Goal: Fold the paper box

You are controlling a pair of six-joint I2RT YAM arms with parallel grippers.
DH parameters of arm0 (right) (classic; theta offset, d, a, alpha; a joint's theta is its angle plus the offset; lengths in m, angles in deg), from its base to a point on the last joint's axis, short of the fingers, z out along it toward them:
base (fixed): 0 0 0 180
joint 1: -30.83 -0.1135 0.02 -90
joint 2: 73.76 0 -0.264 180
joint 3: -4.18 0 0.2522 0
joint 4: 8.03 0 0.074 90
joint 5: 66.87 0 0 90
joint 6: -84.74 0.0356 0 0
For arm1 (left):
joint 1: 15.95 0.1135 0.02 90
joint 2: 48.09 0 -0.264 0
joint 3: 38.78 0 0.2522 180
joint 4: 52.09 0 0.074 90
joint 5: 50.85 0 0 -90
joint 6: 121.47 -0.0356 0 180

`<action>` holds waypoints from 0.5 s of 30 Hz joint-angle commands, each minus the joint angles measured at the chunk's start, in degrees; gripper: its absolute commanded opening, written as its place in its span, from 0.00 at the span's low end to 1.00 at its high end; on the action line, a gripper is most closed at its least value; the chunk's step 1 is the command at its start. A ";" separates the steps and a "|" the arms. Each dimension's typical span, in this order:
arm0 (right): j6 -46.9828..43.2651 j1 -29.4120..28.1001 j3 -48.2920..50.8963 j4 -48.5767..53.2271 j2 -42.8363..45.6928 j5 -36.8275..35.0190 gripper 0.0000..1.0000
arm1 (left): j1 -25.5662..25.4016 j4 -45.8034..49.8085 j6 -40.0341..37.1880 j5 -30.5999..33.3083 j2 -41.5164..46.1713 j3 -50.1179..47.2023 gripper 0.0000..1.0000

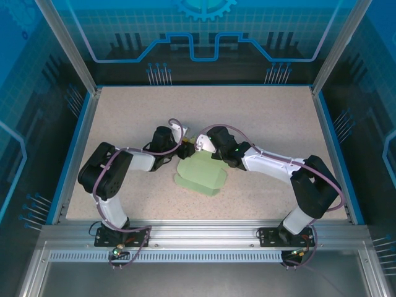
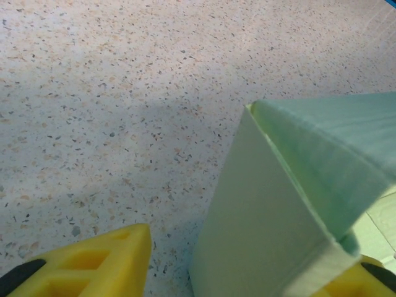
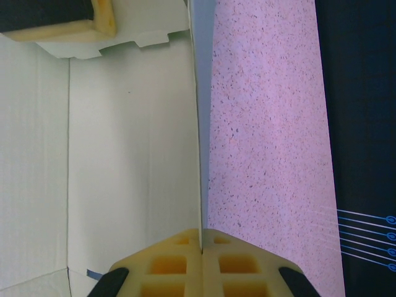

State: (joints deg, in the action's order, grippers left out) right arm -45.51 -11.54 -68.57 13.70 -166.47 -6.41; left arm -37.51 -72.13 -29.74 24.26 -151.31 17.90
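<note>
The paper box [image 1: 201,174] is a pale mint-green card sheet lying partly folded at the middle of the table, between both arms. My right gripper [image 3: 202,236] is shut on the thin edge of an upright panel of the paper box [image 3: 130,154], at the sheet's far edge [image 1: 199,146]. My left gripper [image 2: 247,272] stands open at the box's far left corner [image 1: 184,151]. A raised, folded flap of the box [image 2: 278,204] lies between its yellow fingers [image 2: 93,263]. That left finger is clear of the card, while the other finger is mostly hidden behind it.
The speckled tabletop [image 1: 260,117] is bounded by a blue raised rim [image 1: 79,148] and a metal frame. The left gripper's fingertip [image 3: 62,18] rests at the card's far corner in the right wrist view. A dark wall with blue lines [image 3: 365,229] lies past the table edge.
</note>
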 commanded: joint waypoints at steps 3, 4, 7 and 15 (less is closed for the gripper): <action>1.94 -1.12 -0.84 0.49 -0.74 -1.69 0.00 | -0.93 -1.28 1.49 6.80 -0.22 0.12 0.42; 2.09 -1.48 -0.79 0.47 -0.85 -2.00 0.00 | -1.27 -1.58 1.75 7.92 -0.46 0.24 0.40; 3.13 -2.62 -0.16 -0.54 -0.89 -3.38 0.00 | -2.38 -2.56 3.09 11.45 -0.87 0.42 0.34; 0.46 -5.73 4.64 -9.68 -1.89 -10.59 0.02 | -3.40 -9.03 5.95 12.21 -2.03 -1.53 0.23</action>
State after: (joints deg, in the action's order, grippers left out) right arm -43.69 -15.50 -65.86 7.86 -166.95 -14.22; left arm -41.10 -76.98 -25.58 33.83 -152.22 17.63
